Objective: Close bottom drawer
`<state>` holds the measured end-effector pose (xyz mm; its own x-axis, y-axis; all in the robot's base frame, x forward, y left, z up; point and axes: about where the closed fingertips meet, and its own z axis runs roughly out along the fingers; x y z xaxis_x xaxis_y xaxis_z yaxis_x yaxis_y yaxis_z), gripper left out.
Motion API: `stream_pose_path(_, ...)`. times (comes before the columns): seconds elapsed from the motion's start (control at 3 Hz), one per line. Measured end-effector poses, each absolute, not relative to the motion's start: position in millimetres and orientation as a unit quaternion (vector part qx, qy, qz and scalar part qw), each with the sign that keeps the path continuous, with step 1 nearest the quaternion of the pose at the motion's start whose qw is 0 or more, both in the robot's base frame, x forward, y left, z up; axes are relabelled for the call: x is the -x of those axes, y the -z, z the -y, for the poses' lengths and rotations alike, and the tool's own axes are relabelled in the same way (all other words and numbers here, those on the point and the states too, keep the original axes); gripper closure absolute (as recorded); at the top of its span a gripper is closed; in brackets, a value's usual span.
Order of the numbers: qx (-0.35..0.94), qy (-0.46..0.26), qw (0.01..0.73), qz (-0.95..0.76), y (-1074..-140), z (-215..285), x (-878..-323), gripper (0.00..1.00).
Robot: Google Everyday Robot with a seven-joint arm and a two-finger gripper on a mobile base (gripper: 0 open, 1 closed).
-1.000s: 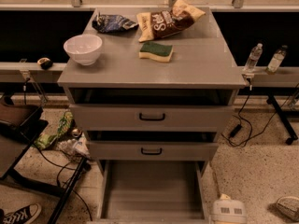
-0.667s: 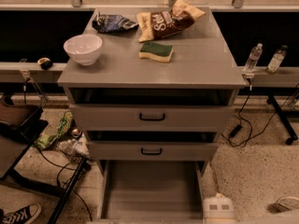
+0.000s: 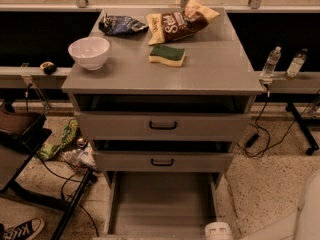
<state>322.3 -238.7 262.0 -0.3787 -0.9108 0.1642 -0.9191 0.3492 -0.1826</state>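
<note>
We record the bottom drawer (image 3: 160,200) as grey. The gripper (image 3: 218,231), at the lower edge by the drawer's right front corner, is white. Bowl (image 3: 89,52): white. Sponge (image 3: 167,55): green over yellow. Chip bag (image 3: 180,22): brown, white lettering.

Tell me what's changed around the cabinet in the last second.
The gripper slid left along the bottom of the view, toward the right front corner of the bottom drawer, and its arm now shows at lower right. Nothing visibly taken hold of. The drawer stays pulled out; bowl and sponge unmoved.
</note>
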Motion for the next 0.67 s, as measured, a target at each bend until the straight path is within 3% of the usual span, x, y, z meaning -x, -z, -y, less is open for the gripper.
stream_pose_path(0.67, -0.565, -0.042, 0.018, 0.824, -192, 223, -267, 0.72)
